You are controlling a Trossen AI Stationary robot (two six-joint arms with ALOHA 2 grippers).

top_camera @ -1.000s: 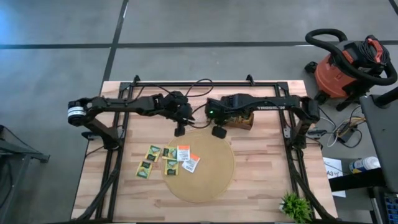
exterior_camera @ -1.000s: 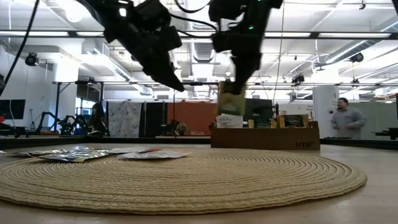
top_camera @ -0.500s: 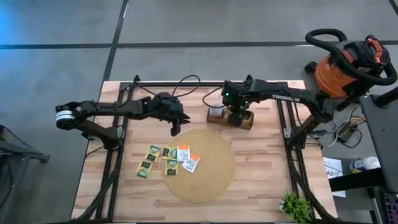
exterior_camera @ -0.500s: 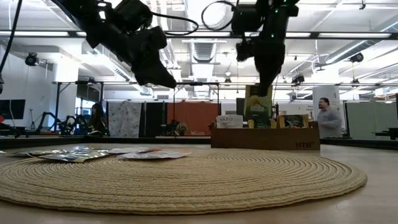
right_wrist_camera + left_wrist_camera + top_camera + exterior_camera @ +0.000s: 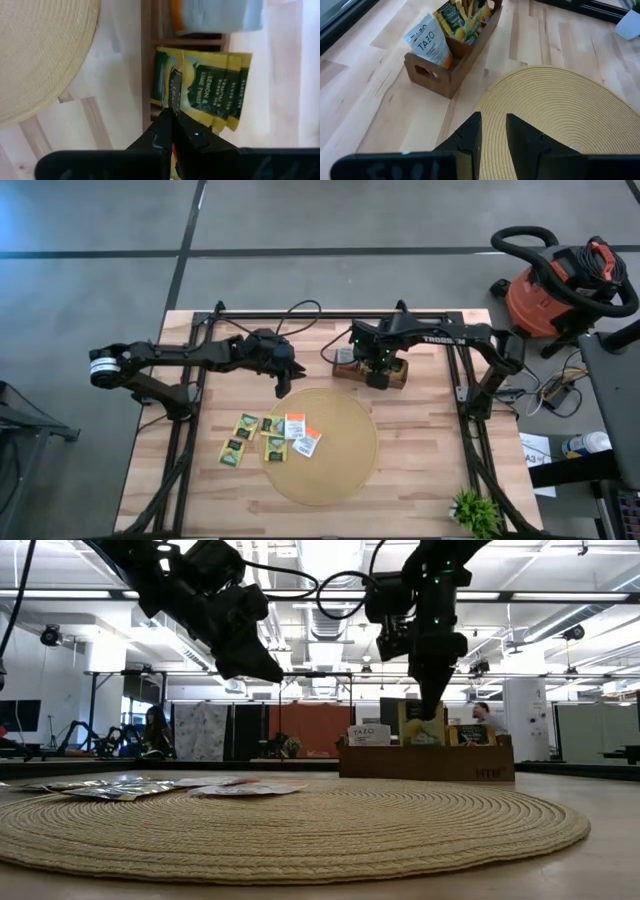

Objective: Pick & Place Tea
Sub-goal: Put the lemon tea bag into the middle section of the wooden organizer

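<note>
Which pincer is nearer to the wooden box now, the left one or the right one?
The right. The right pincer is directly above the wooden box, over its yellow-green sachets. The left pincer hangs off to the box's side, beside the round mat's edge.

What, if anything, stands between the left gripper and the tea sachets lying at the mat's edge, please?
Nothing visible does. The left gripper hovers above the table just beyond the mat, and the tea sachets lie in the open below it, with only bare mat and wood between. The right gripper is off at the wooden box.
</note>
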